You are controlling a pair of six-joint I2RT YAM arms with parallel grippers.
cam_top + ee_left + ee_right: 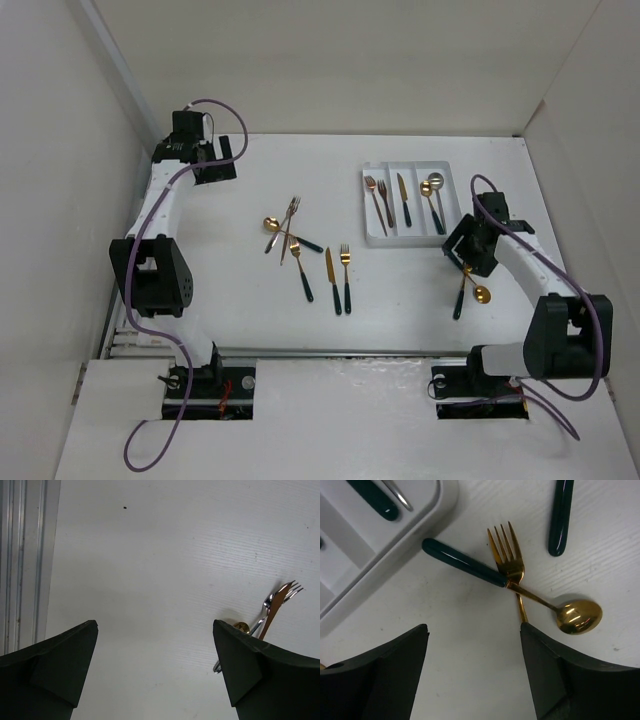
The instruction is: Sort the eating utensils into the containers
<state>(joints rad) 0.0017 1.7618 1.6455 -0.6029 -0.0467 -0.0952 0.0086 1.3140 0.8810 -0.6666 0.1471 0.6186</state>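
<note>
The white tray [378,238] has three long compartments holding forks [378,196], a knife [402,192] and spoons [433,196]. Several loose utensils lie mid-table: a spoon [270,229], a silver fork crossed by a brown knife, a dark-handled fork [301,272], a knife [332,280] and a fork [346,277]. My right gripper [474,627] is open and empty, just above the table next to a gold fork [507,560] crossed by a green-handled gold spoon [578,616]; in the top view the gripper [467,260] is below the tray's right end. My left gripper [155,625] is open and empty at the far left [222,165].
The tray's corner [427,522] lies at the upper left of the right wrist view, and another dark handle [560,515] at the top. In the left wrist view a brown knife [276,607], a silver utensil [260,622] and a gold spoon bowl [242,627] lie right of the fingers. White walls surround the table.
</note>
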